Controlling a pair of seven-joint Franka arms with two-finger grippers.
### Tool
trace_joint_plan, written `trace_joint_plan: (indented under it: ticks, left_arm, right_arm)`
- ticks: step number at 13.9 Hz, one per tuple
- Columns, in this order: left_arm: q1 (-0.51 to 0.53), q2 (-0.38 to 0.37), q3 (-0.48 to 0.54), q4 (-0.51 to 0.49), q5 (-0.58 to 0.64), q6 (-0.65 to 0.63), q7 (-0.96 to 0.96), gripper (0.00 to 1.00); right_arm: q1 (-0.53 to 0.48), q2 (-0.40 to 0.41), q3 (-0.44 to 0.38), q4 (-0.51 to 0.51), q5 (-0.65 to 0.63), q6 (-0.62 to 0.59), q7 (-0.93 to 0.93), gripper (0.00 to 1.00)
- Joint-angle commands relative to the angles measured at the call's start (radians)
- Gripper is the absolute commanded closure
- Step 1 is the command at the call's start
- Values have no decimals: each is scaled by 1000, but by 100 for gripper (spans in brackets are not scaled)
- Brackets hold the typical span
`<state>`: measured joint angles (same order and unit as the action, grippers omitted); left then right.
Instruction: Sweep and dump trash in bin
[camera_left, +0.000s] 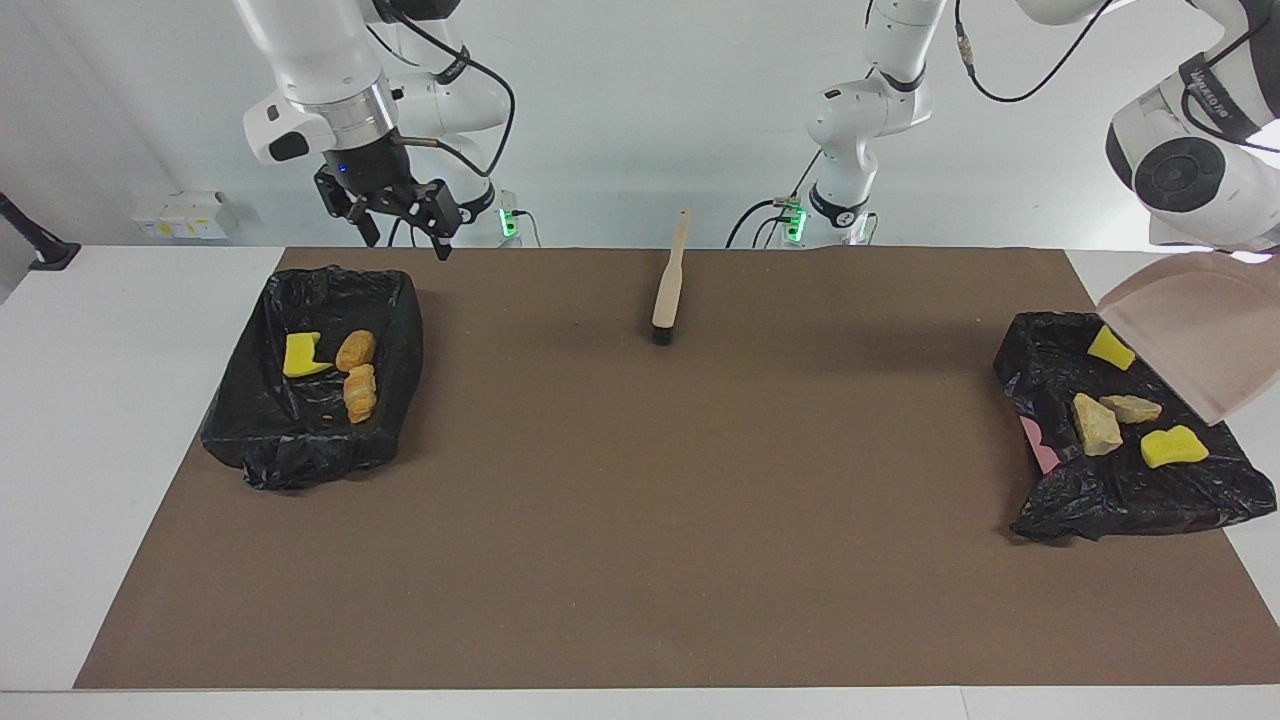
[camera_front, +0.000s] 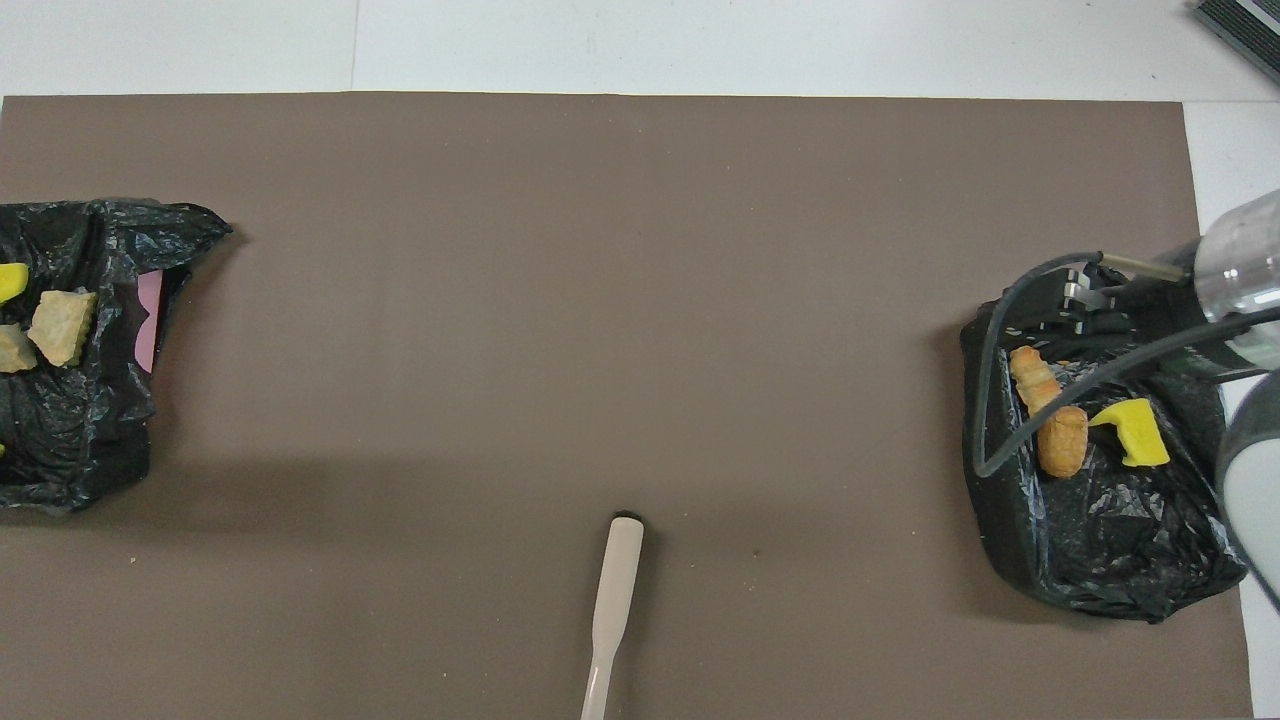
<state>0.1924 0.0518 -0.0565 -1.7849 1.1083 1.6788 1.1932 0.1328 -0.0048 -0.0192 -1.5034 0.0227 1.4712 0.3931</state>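
The trash lies in two black-lined bins. The bin (camera_left: 300, 455) at the right arm's end holds a yellow chunk (camera_left: 300, 355) and two brown bread-like pieces (camera_left: 357, 372); they also show in the overhead view (camera_front: 1062, 440). The bin (camera_left: 1100, 510) at the left arm's end holds two tan pieces (camera_left: 1095, 425) and two yellow chunks (camera_left: 1173, 446). My right gripper (camera_left: 400, 235) is open and empty in the air over the first bin's rim. My left arm holds the beige dustpan (camera_left: 1190, 340) tilted steeply over the second bin; its gripper is cut off by the view's edge.
The beige brush (camera_left: 668, 290) lies alone on the brown mat (camera_left: 640, 500) close to the robots, midway between the arms; it also shows in the overhead view (camera_front: 612, 590). One yellow chunk (camera_left: 1110, 347) lies just below the dustpan's lip.
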Motion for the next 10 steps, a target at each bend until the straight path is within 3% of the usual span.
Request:
trace_joint_plan:
  ticks: [1,4,6,10]
  left_arm:
    - [-102,-29,12,-19,-112,-131,-178,100]
    - [-181,-30,12,-14,-304,-227,-374,100]
    - [-209,-39,12,-16,-468,-248,-485,100]
    - [-284,-47,12,-21,-678,-266,-679,100]
  right_arm:
    - [-15,16,-33,46,-20,-55,-103,0]
    - [-15,19,-35,58,-92,-58,-213,0]
    - [-18,25,-36,89,-89,-66,-217,0]
    - [-15,31,-38,106,-40,-62,-204,0]
